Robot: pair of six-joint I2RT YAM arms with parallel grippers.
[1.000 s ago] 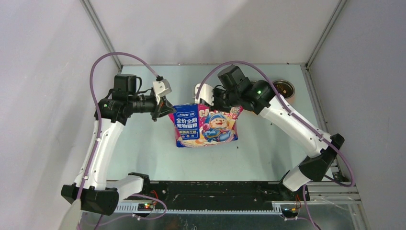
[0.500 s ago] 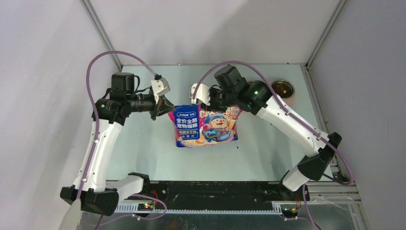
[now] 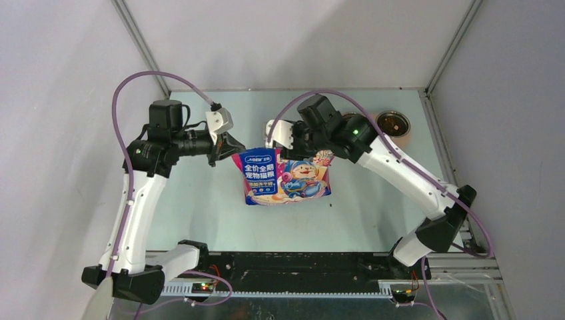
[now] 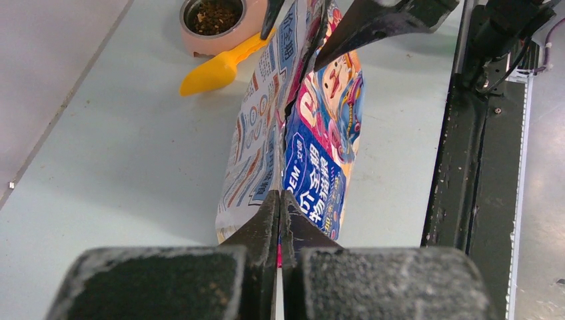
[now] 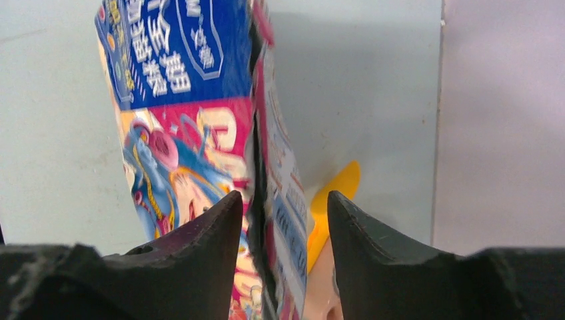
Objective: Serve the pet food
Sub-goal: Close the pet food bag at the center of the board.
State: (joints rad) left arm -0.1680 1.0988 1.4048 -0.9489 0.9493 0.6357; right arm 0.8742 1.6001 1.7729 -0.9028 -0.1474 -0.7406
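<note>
Some pet food lies in the bowl at two o'clock; at centre, the left gripper is clamped on the bag at its ten-o'clock corner, the right gripper with jaws apart astride the top edge: bag-opening step, next likely needing those jaws to close and pull.

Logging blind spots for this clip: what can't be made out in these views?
Inside the bag: dark slit in both wrist views, walls hide the contents.
The scoop: unseen from above, likely behind the right arm.
The bowl: cut by the top edge, left wrist; too small from above to judge the pet food level.
The right tool: bag blurred, right wrist; contact unclear.
</note>
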